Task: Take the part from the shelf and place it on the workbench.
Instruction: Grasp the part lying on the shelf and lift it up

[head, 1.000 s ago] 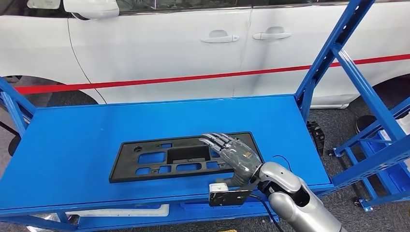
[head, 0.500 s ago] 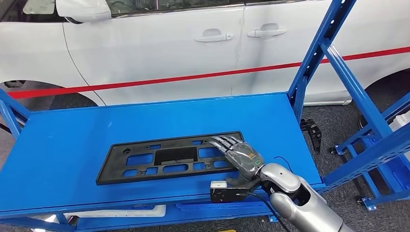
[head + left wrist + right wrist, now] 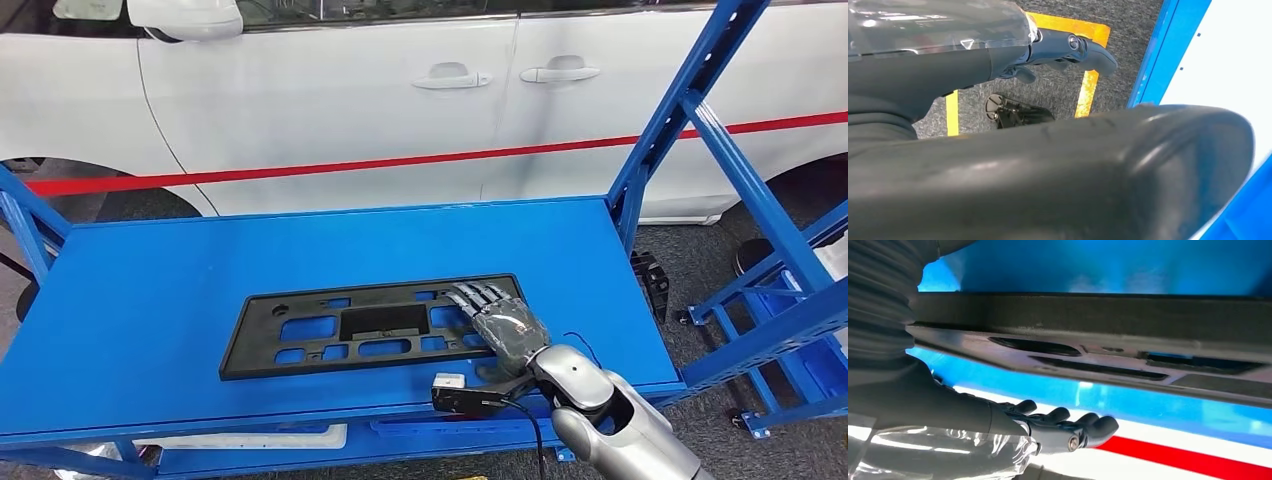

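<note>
Shifted view since half a second ago: whole scene slid slightly, so camera motion; right hand sits a little further over the part's end.

White car behind, red stripe along its doors. Blue workbench in front, its surface carrying the black part, a flat perforated panel lying flat.

Progress, judged: part already rests on the bench; remaining is repositioning and withdrawal.

Right hand: fingers extended, held open above the part's right end; not gripping it. Left hand hangs over the floor, fingers extended, holding nothing.
</note>
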